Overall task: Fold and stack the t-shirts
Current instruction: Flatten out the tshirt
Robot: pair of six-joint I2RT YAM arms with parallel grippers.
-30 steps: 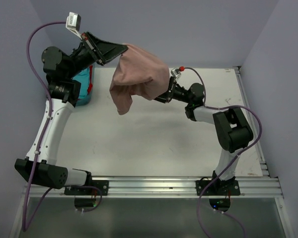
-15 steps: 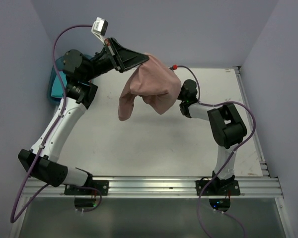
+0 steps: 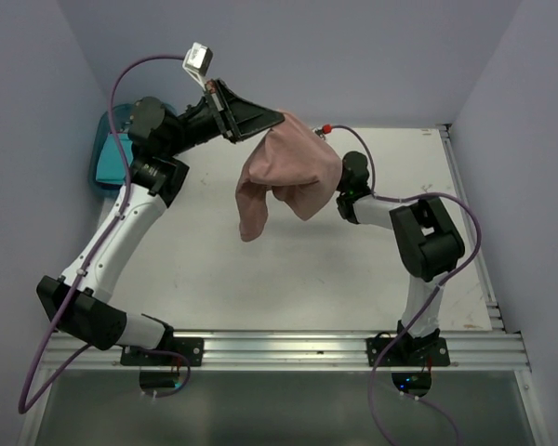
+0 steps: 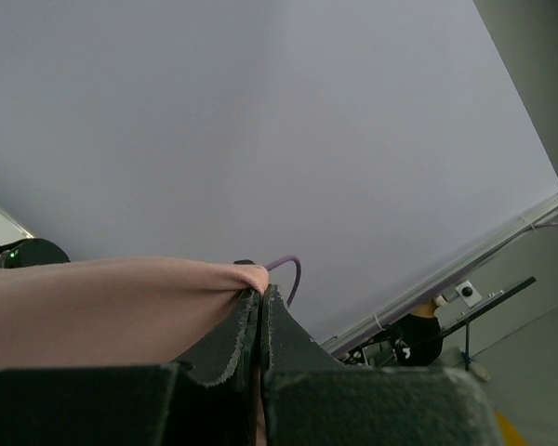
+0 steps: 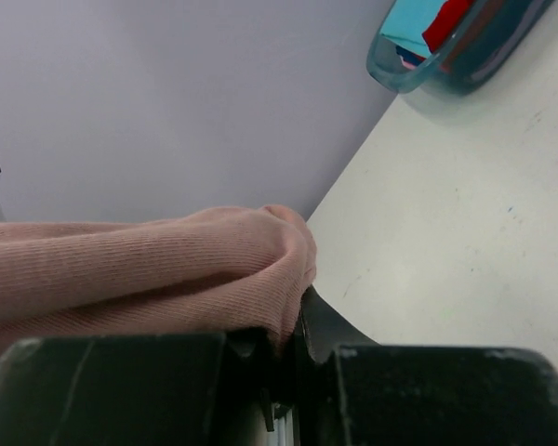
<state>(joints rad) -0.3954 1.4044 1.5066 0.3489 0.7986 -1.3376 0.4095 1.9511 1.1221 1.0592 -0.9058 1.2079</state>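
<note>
Top external: tee drifted right (slightly).

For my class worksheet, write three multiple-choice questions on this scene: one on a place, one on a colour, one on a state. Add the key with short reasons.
1. Where is the blue bin?
A. far left of the table
B. near right edge
C. centre

2. What colour is the held t-shirt?
A. red
B. turquoise
C. dusty pink

3. How is it held?
A. lying flat
B. pinched by the left claw and the right claw, hanging above the table
C. by one claw only

Key: 1A, the top view shows it there; 2C, it is pink in every view; 3B, both wrist views show cloth pinched.
</note>
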